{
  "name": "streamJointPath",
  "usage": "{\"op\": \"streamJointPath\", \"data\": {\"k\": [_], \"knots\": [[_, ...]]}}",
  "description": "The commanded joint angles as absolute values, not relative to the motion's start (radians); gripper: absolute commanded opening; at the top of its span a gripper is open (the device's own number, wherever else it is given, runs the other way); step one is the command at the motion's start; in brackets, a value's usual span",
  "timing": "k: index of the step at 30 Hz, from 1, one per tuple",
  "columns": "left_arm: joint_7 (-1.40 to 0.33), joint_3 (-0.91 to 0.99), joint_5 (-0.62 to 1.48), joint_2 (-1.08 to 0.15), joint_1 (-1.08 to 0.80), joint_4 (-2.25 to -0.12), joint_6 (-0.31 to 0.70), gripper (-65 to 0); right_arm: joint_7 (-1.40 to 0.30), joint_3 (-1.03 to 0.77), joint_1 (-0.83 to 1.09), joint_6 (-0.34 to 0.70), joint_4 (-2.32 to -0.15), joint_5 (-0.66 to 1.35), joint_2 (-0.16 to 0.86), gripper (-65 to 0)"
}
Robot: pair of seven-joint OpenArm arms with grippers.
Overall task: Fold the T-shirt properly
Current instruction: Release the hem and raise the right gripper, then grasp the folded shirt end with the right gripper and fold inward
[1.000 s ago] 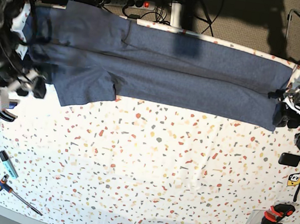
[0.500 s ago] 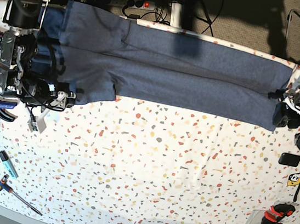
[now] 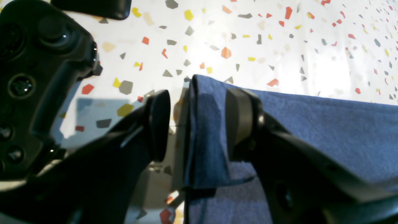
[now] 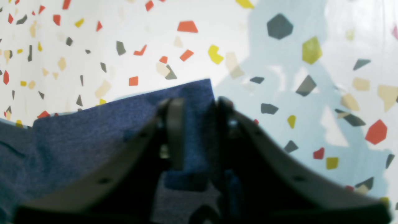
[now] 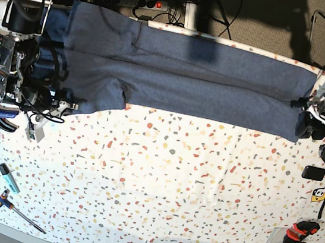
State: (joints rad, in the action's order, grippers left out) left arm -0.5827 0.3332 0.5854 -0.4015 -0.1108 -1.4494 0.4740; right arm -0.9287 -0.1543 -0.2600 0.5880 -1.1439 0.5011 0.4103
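Clearly, in the left wrist view, the left tool (image 3: 197, 124) stands released, its two pads apart with a raised corner of the T-shirt (image 3: 311, 124) hanging between them; the cloth brushes the pad on one side and leaves a gap to the other; we judge that if the tool closes while the corner droops, it may pinch only one layer, and the folded edge would open when lifted; a black object (image 3: 40, 77) lies just beyond the outer pad on the counter (image 3: 279, 46), near enough to snag; the shirt's lower layers under the tool are dark and we cannot count them.

In the right wrist view, the right tool (image 4: 196, 130) is closing on the shirt's corner, cloth filling the narrow slot between the pads; the pads sit close to the very tip of the corner, so we think a brisk pull could let it slip out; the fingers hide how deep the fabric goes.

In the base view, the shirt lies as a long band across the far side of the counter, one tool at each end; lifting with only one end secured would skew the fold; the right arm's body covers its end of the shirt, the left tool is small against dark hardware at the frame edge, and no lettering shows.
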Motion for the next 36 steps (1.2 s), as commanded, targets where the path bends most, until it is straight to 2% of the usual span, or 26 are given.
{"op": "streamJointPath", "data": {"k": [1, 3, 4, 8, 14, 26, 36], "knots": [[-0.557, 0.340, 0.603, -0.421, -0.097, -1.469, 0.479, -37.0, -0.929, -0.157, -0.277, 0.604, -1.152, 0.509, 0.424, -58.8], [-0.556, 0.340, 0.603, -0.421, -0.097, -1.469, 0.479, -37.0, -0.891, -0.157, -0.277, 0.640, -1.155, 0.503, 0.427, -64.3], [-0.556, 0.340, 0.603, -0.421, -0.097, -1.469, 0.479, -37.0, -0.870, -0.157, -0.277, 0.675, -1.160, 0.497, 0.430, -65.0], [-0.556, 0.340, 0.603, -0.421, -0.097, -1.469, 0.479, -37.0, -0.857, -0.157, -0.275, 0.698, -1.237, 0.497, 0.429, -65.0], [-0.556, 0.340, 0.603, -0.421, -0.099, -1.469, 0.479, -37.0, -0.908, -0.157, -0.218, 0.698, -1.473, 0.529, 0.429, -65.0], [-0.553, 0.340, 0.603, -0.421, -0.100, -1.469, 0.479, -37.0, -0.893, -0.157, 0.208, 0.698, -1.950, 0.558, 0.389, -65.0], [-0.553, 0.340, 0.603, -0.421, -0.100, -1.469, 0.479, -37.0, -0.789, -0.155, 0.383, 0.698, -1.996, 0.508, 0.341, -65.0]]}}
